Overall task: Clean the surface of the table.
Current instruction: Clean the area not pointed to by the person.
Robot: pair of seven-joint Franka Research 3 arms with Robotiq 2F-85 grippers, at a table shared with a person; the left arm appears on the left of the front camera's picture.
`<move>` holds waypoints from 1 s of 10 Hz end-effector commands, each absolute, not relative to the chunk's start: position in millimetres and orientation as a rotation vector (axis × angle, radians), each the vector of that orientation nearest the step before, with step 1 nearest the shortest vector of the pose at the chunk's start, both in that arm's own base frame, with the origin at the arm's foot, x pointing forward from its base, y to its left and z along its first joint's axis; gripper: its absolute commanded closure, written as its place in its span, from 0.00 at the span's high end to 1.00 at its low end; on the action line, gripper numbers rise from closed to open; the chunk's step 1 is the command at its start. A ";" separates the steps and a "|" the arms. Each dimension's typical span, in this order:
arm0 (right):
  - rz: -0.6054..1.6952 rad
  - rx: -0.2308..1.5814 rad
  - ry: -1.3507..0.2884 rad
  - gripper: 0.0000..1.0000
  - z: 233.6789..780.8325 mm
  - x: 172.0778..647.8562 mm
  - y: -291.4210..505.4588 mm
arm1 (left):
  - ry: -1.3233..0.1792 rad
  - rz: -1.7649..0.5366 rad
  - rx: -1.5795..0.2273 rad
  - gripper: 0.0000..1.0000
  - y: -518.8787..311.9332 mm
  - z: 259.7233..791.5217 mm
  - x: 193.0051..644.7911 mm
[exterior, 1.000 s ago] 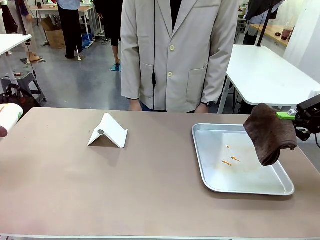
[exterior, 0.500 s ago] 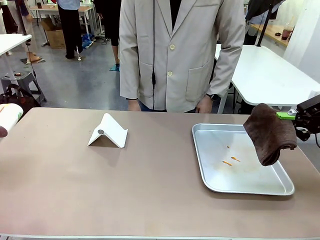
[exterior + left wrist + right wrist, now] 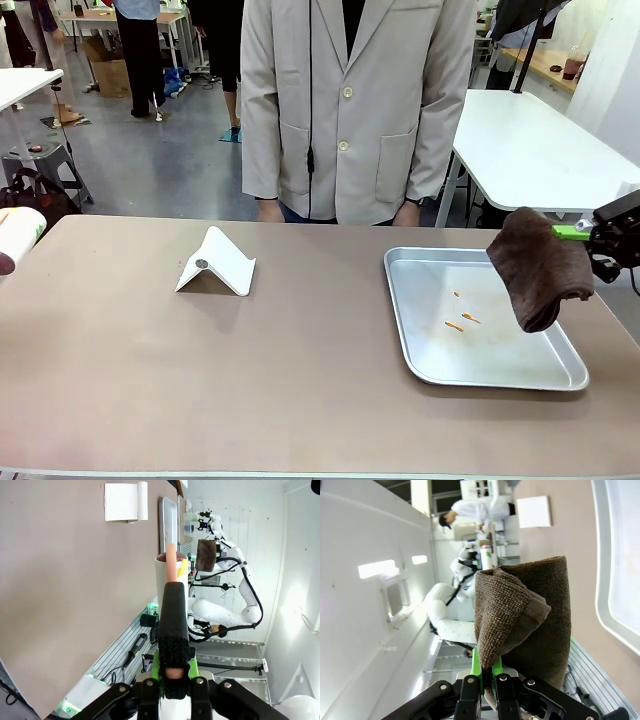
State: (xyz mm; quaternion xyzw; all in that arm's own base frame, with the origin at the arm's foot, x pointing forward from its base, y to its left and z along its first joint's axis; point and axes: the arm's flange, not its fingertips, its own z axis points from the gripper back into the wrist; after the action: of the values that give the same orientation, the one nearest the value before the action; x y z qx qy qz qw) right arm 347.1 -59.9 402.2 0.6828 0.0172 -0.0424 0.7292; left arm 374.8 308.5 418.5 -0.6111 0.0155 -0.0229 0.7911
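The brownish-taupe table spans the front view. At its right end, my right gripper is shut on a dark brown cloth that hangs above the right edge of a silver tray. In the right wrist view the cloth is pinched between the green pads of that gripper. My left gripper is shut on a black thing with an orange tip, in front of a white cylinder. That cylinder shows at the table's far left edge.
A folded white stand sits on the table left of centre. Small orange scraps lie in the tray. A person in a beige jacket stands at the far side, hands down at the table edge. White tables stand behind.
The person has shifted slightly at the far edge. Both arms, the cloth and the white cylinder have stayed where they were.
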 end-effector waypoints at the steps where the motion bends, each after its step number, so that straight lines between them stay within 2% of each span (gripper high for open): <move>1: -0.056 1.260 0.036 0.09 413.2 359.8 -49.4 | 0.026 -0.033 -1.327 0.22 308.5 421.8 375.1; 4: -0.050 0.637 -0.133 0.09 421.5 384.5 -42.7 | 0.026 -0.033 -1.327 0.22 308.5 421.8 375.1; 5: -0.074 0.482 -0.182 0.09 419.6 392.4 -38.8 | 0.026 -0.033 -1.327 0.22 308.5 421.8 375.1; 7: -0.043 0.299 -0.252 0.09 416.8 407.2 -31.7 | 0.026 -0.033 -1.327 0.22 308.5 421.8 375.1; 10: -0.083 0.179 -0.264 0.09 405.0 430.8 -32.4 | 0.026 -0.033 -1.327 0.22 308.5 421.8 375.1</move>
State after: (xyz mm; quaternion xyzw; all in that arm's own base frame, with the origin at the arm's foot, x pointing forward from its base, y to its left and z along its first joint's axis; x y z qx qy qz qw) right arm 423.5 -36.4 410.4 0.1105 -0.1473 -0.0115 0.9828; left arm 375.2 308.4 418.2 -0.6111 0.0157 -0.0229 0.7911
